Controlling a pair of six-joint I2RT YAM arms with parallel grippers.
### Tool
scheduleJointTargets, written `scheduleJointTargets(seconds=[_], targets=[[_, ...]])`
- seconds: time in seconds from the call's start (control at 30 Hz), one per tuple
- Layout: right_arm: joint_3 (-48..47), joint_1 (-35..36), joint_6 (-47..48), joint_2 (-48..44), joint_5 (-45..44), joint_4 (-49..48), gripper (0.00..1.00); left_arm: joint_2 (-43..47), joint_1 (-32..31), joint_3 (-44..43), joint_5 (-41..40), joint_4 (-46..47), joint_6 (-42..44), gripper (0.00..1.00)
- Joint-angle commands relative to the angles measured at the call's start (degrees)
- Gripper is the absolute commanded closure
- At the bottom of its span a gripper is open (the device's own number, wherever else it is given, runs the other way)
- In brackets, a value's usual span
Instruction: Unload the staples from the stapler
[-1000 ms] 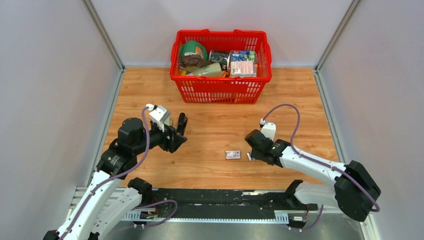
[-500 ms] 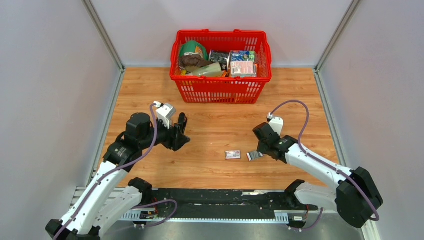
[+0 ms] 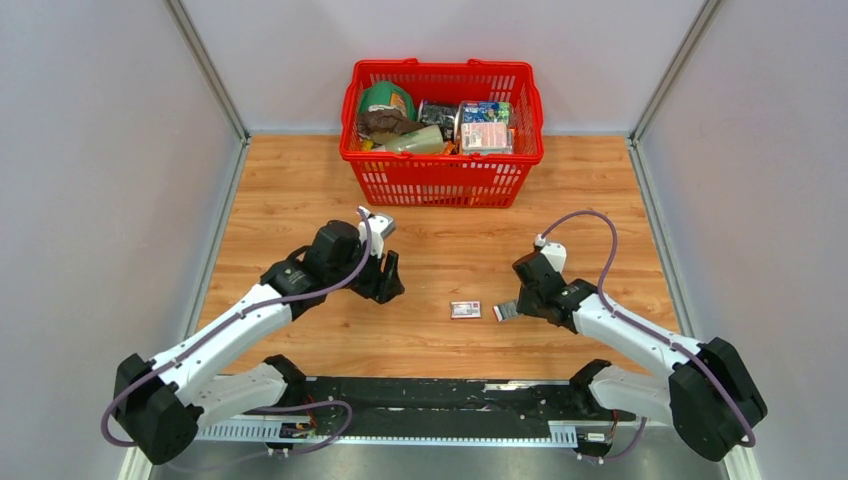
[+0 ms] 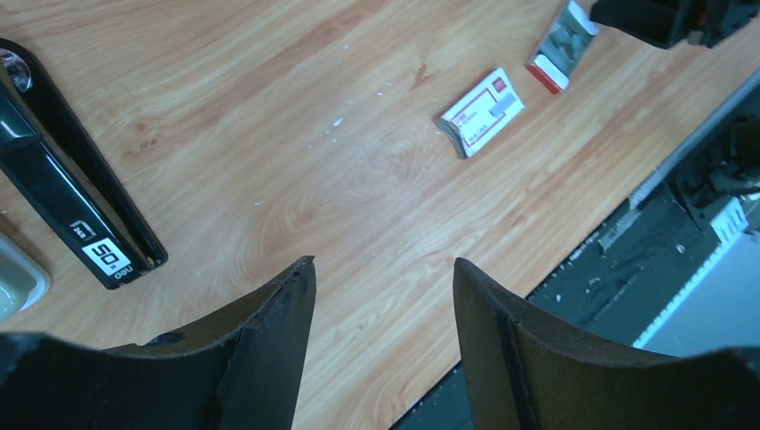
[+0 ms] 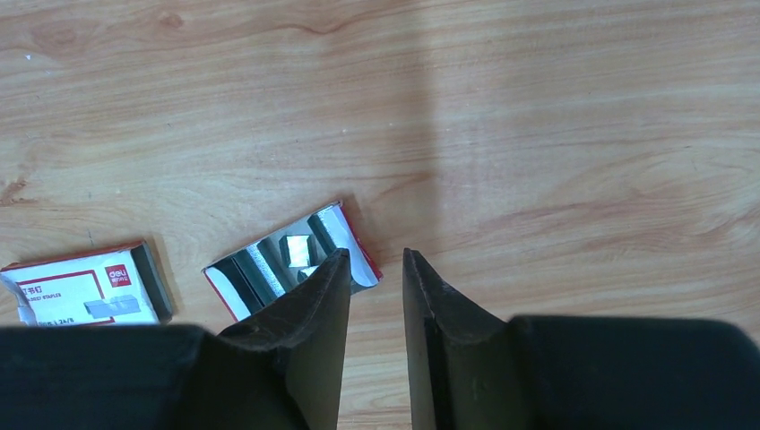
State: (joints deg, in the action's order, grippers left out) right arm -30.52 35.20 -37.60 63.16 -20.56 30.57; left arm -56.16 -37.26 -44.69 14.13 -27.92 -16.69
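The black stapler [image 4: 63,188] lies swung open on the wood at the left of the left wrist view; the left arm hides it from the top camera. My left gripper [image 4: 381,264] [image 3: 388,278] hovers open over bare wood to the right of it, holding nothing. Silvery staples [image 5: 294,249] lie in a small red-edged tray [image 5: 260,273] [image 3: 506,312] [image 4: 560,45]. My right gripper [image 5: 372,260] [image 3: 519,305] sits low at the tray's right end. Its jaws stand a narrow gap apart with the tray's right corner showing between them, and the left fingertip overlaps the tray's edge.
A small white printed box [image 3: 465,310] [image 4: 481,112] [image 5: 85,288] lies just left of the tray. A red basket [image 3: 441,155] full of goods stands at the back. A black rail [image 3: 440,400] runs along the near table edge. Grey walls close in both sides.
My left arm has swung right and forward toward the table's middle. My right gripper has drawn back to the right, uncovering the tray, and its jaws have narrowed.
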Motion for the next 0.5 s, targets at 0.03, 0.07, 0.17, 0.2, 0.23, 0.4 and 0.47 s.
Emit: scheduleJointTargets(seconds=[0.03,0.07,0.17,0.2,0.23,0.4,0.47], targets=[[1.1,-1.0,1.8,-0.8,3.2,-4.7,0.70,-5.2,-1.9,0.6,-6.7,7.0,-2.8,0.35],[1.2,-1.0,1.9,-0.8,3.6,-5.0,0.70,-5.8,-2.1,0.7,-7.2,8.2,-3.1,0.35],[1.0,-1.1,2.4,-0.3,4.0,-5.5,0.71,-9.4,-2.5,1.1,-7.4,10.3,-3.7,0.35],[0.9,-1.1,2.4,-0.2,4.1,-5.7,0.72,-10.3,-2.7,1.1,-7.4,11.0,-3.8,0.36],[0.8,-1.2,2.7,0.0,4.1,-5.9,0.72,-11.6,-2.8,0.8,-7.5,11.3,-3.8,0.36],[0.7,-1.4,3.0,0.8,3.6,-6.1,0.74,-15.0,-3.6,0.2,-7.8,13.4,-4.0,0.37],[0.8,-1.7,3.0,0.7,3.4,-6.2,0.74,-15.8,-3.9,0.0,-7.9,14.0,-4.0,0.37]])
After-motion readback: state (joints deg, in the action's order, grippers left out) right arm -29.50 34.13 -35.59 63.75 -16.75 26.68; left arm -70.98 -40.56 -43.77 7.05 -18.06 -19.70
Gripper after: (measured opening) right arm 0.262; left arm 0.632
